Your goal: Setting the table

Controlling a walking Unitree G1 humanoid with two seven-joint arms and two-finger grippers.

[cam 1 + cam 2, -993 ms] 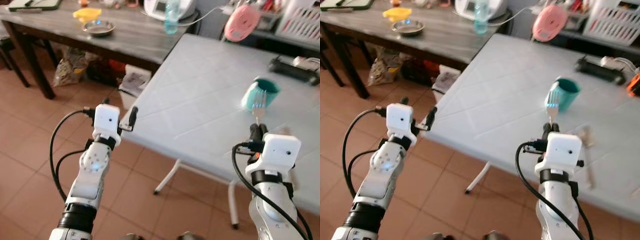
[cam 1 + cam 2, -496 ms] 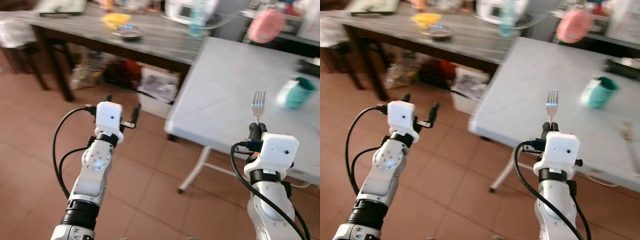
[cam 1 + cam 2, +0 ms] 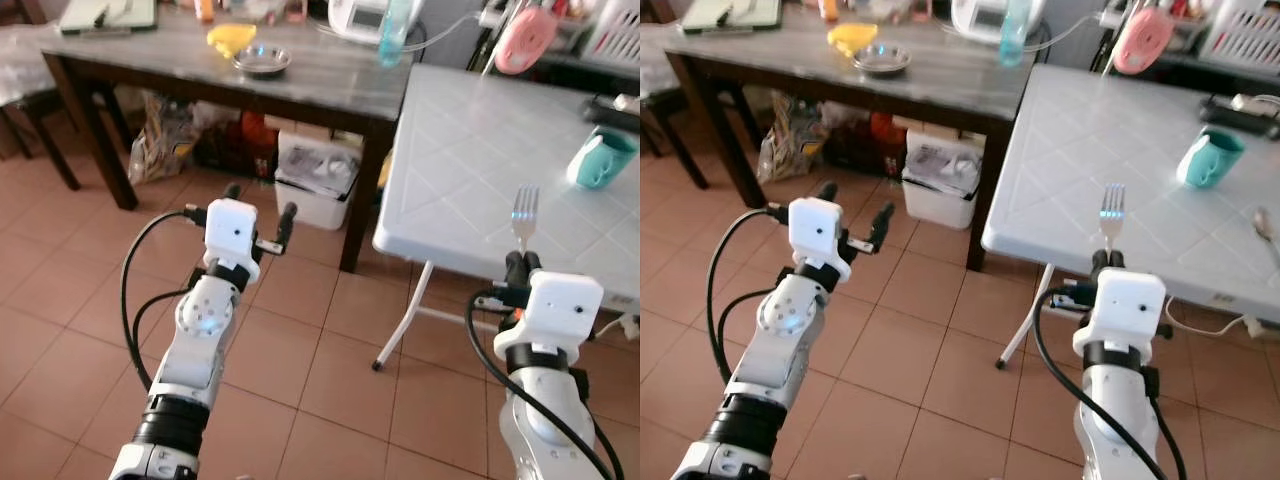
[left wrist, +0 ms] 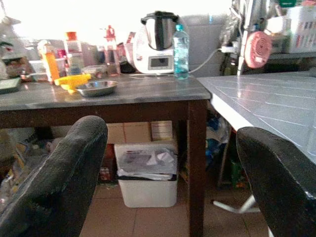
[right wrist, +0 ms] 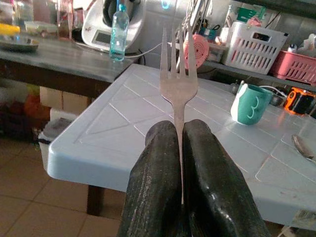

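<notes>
A silver fork [image 3: 524,213] points forward, about level, with my right gripper [image 3: 520,262] shut on its handle. It is held in front of the near edge of the white plastic table [image 3: 470,130], above the tiled floor. The right wrist view shows the fork [image 5: 178,74] pinched between the black fingers [image 5: 153,163]. On the table stand a teal mug [image 3: 600,160] and, further right, a spoon [image 3: 1265,225]. My left gripper [image 3: 260,205] is open and holds nothing, raised over the floor to the left of the table.
A dark wooden table with a grey top [image 3: 200,75] stands at the back left, carrying a steel bowl [image 3: 262,62], a yellow dish [image 3: 230,38] and a water bottle [image 3: 393,30]. A white bin [image 3: 318,185] sits under it. A pink fan [image 3: 525,42] is behind the white table.
The whole view has shifted: the white table now lies further right and away from me, with more floor showing. Both arms keep their pose, and the fork stays in the right gripper.
</notes>
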